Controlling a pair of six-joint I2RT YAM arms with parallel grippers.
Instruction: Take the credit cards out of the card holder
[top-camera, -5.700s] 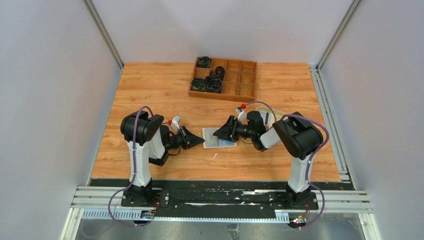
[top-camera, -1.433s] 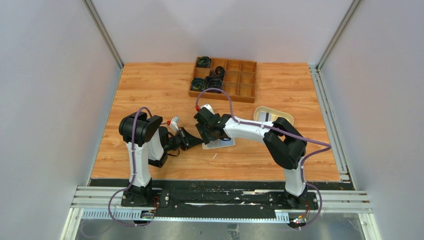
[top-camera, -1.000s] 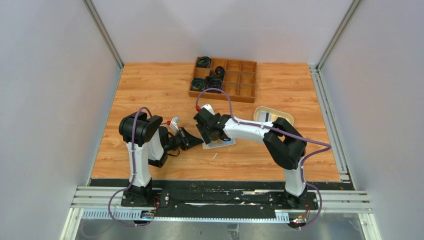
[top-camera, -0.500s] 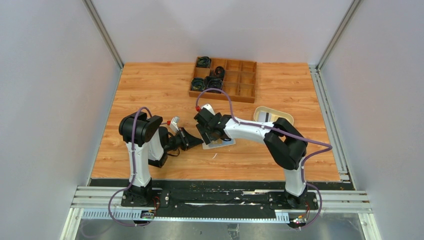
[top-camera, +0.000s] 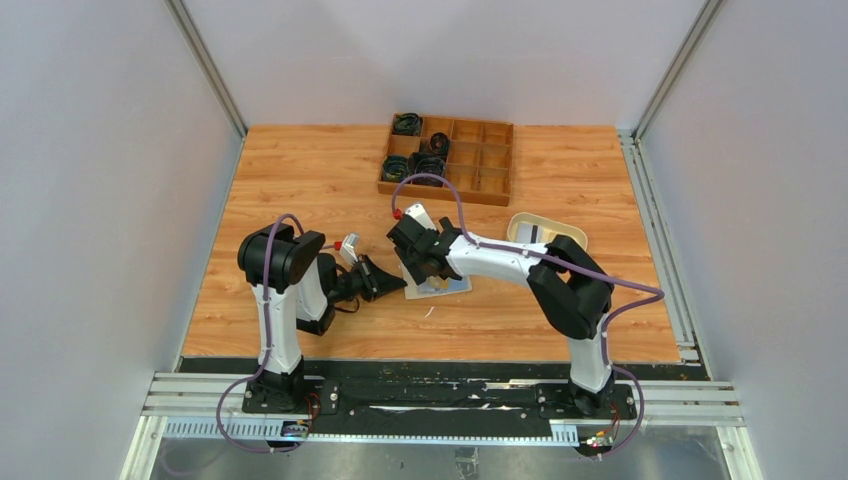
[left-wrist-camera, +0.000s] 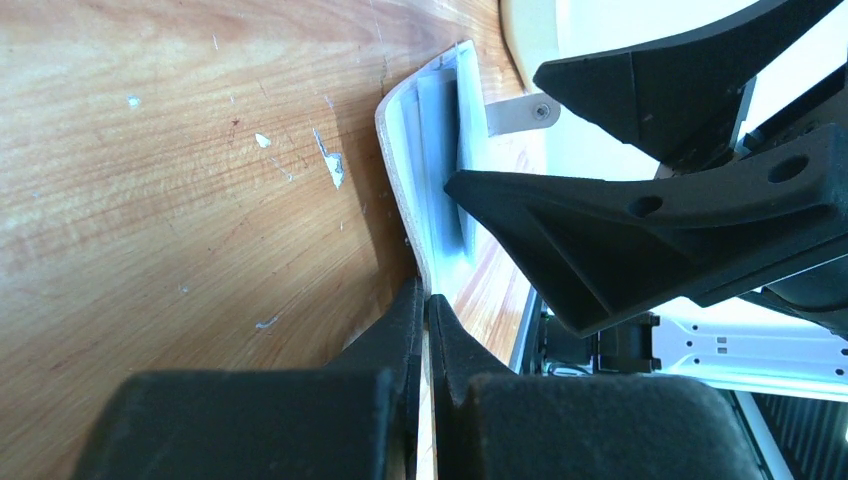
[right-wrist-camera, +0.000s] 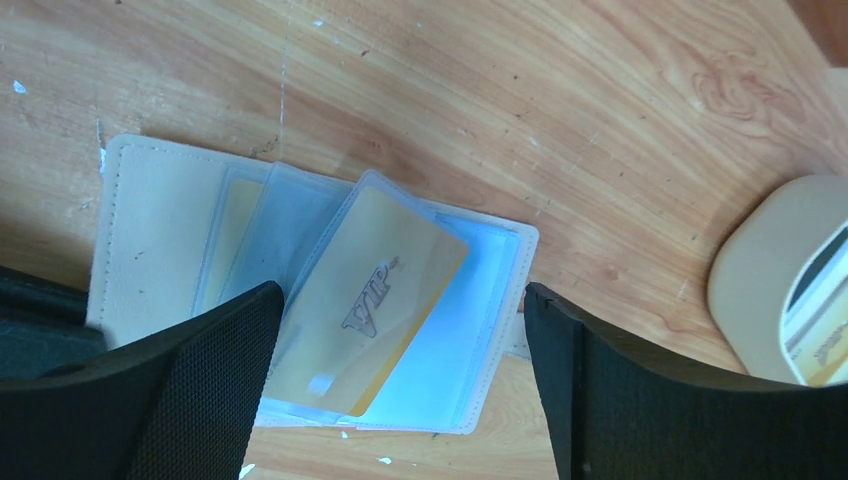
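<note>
The card holder (right-wrist-camera: 150, 230) lies open on the table, beige with clear sleeves fanned out. A yellow credit card (right-wrist-camera: 385, 290) marked VIP shows askew in the top sleeve. My right gripper (right-wrist-camera: 400, 390) hangs just above it, open wide, with a finger on either side of the card and nothing between them. My left gripper (left-wrist-camera: 425, 300) is shut on the near edge of the card holder (left-wrist-camera: 405, 170), which lifts slightly there. In the top view the card holder (top-camera: 448, 286) lies under the right gripper, just right of the left gripper's tip.
A cream oval tray (top-camera: 560, 228) stands right of the card holder, with a card (right-wrist-camera: 820, 300) lying in it. A brown wooden compartment box (top-camera: 490, 165) holding black cable coils stands at the back. The right arm reaches across the middle of the table.
The right arm turned its gripper above the card holder. In the last second its jaws spread wider. The left gripper kept its hold and did not move.
</note>
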